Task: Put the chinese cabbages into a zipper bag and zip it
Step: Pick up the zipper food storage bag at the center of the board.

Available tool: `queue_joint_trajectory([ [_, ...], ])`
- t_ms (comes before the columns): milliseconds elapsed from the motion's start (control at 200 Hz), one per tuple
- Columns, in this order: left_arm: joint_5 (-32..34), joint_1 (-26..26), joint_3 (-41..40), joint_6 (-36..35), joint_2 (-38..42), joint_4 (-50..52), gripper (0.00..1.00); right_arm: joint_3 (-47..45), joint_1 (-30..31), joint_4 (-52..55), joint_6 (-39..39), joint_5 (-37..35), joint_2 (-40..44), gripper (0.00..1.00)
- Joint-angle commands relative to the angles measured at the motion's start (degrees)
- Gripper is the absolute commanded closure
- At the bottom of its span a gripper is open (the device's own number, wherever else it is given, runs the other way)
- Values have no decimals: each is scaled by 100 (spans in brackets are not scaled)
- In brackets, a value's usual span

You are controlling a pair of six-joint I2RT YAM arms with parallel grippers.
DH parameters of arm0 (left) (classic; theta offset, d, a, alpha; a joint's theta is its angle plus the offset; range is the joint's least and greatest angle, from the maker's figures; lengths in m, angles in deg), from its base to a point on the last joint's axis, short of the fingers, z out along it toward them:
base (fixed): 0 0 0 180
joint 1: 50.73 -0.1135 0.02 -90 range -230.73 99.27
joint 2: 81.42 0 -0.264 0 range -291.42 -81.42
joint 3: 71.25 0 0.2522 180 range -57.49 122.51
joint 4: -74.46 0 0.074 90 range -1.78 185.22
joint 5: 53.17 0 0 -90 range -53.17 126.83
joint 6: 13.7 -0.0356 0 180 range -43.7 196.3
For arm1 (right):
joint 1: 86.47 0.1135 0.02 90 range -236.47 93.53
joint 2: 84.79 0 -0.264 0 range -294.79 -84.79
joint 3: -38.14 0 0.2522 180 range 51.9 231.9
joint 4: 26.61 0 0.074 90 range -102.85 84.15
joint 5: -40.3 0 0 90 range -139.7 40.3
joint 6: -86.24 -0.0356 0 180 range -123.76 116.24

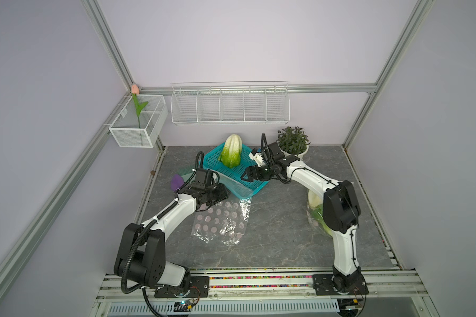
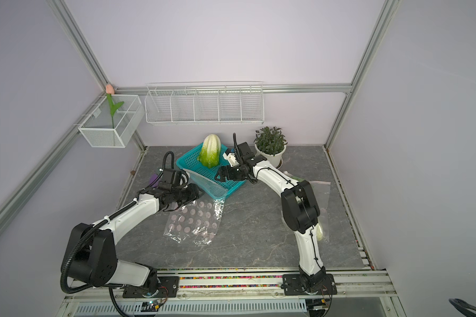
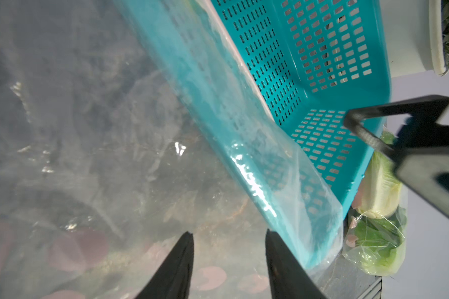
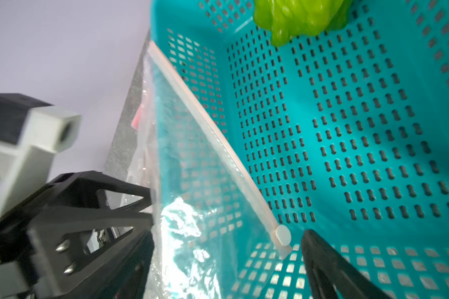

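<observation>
- Grey marbled tabletop [image 1: 280,219], walled in pale lilac, was shown from above. Where were the cabbages found?
- One cabbage [image 1: 231,151] was seen propped upright at the far end of a teal basket [image 1: 232,175]. More cabbage [image 3: 379,186] was seen inside a filled bag [image 1: 315,216] lying at the right, largely hidden behind the right arm. How many heads it held could not be told.
- And the second bag?
- An empty dotted bag [image 1: 220,219] was spread flat in front of the basket. Its zipper strip [image 4: 218,145] was draped over the basket's near rim, with the slider [image 4: 283,234] at the strip's end.
- How were the grippers set?
- The left gripper [image 3: 228,235] was held low over the bag's film, fingers partly apart, with nothing clamped between them. The right gripper [image 1: 245,174] was spread wide and empty above the basket floor, just beside the slider.
- Which step was judged to be in hand?
- Opening the empty bag's mouth, it was judged. One lip would need to be pinched and lifted, so that the last cabbage could be slid in and the slider drawn across.
</observation>
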Motion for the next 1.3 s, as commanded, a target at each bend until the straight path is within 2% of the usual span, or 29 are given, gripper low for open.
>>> queue_joint_trajectory([
  [0,16,-28,-80,-51,83,-28,52,684,14,695,178,555,-573,4],
  [135,35,-54,-237,-44,31,-91,52,1210,43,407,-119,1211,-1156,3],
  [290,35,-236,-329,-43,-138,-260,54,1951,199,896,33,1714,-1680,4],
  [495,17,-343,-217,-125,-354,-356,55,2284,286,1443,299,2317,-1828,16],
  [715,-13,-391,-111,-188,-569,-401,56,1611,268,960,204,2416,-1114,42],
  [825,-38,-389,-92,-187,-596,-439,56,1227,261,639,61,2372,-743,46],
  [1150,-111,-388,-16,-175,-704,-507,57,64,354,-224,-328,2254,157,46],
  [1295,-141,-388,11,-168,-731,-533,57,-599,419,-973,-806,2269,449,51],
])
